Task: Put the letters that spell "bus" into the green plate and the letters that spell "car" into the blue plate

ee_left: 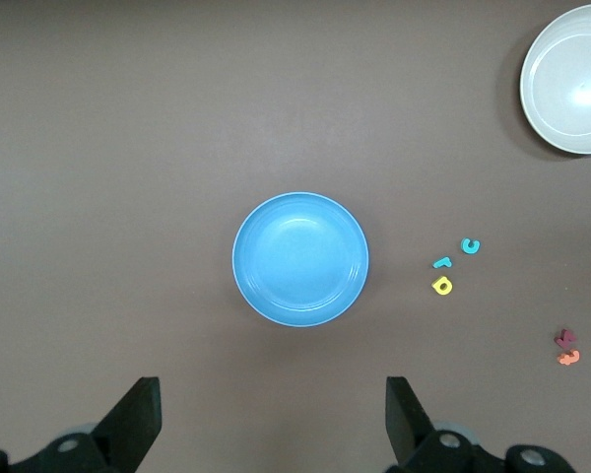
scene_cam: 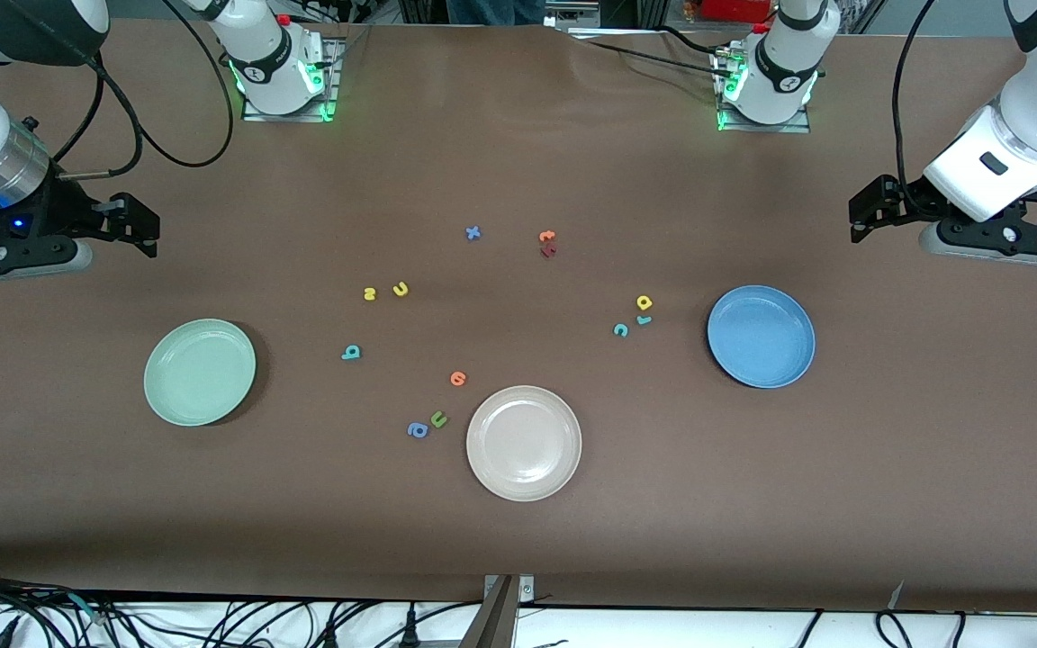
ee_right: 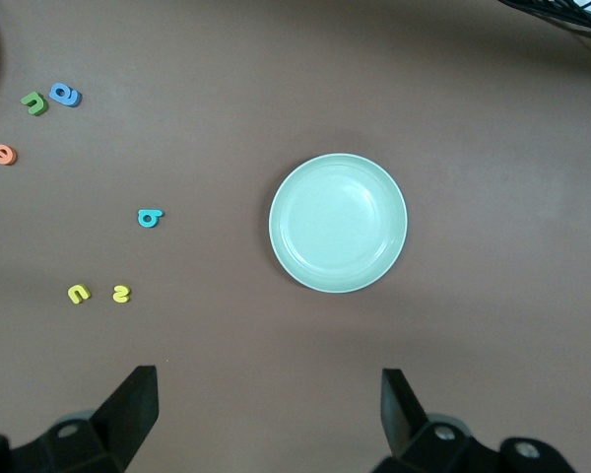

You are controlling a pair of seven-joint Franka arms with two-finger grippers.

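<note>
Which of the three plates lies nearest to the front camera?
The cream-white plate. It lies lowest in the front view, nearer than the green plate and the blue plate.

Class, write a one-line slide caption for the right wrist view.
Open right pincer above the empty green plate, with teal "b", yellow "u" and yellow "s" lying loose beside it.

I found three plates on the table: the plate at the right arm's end (scene_cam: 200, 372), the plate at the left arm's end (scene_cam: 761, 337), and the middle plate (scene_cam: 524, 443) between them, nearest the front camera. The b (scene_cam: 351, 353) lay on the table between the first and the middle one, with the s (scene_cam: 370, 293) and u (scene_cam: 401, 289) side by side farther back. The c (scene_cam: 620, 330), r (scene_cam: 644, 319) and a (scene_cam: 644, 302) clustered just beside the left-end one. A second u (scene_cam: 438, 419) and second a (scene_cam: 418, 430) lay close together beside the middle plate.
</note>
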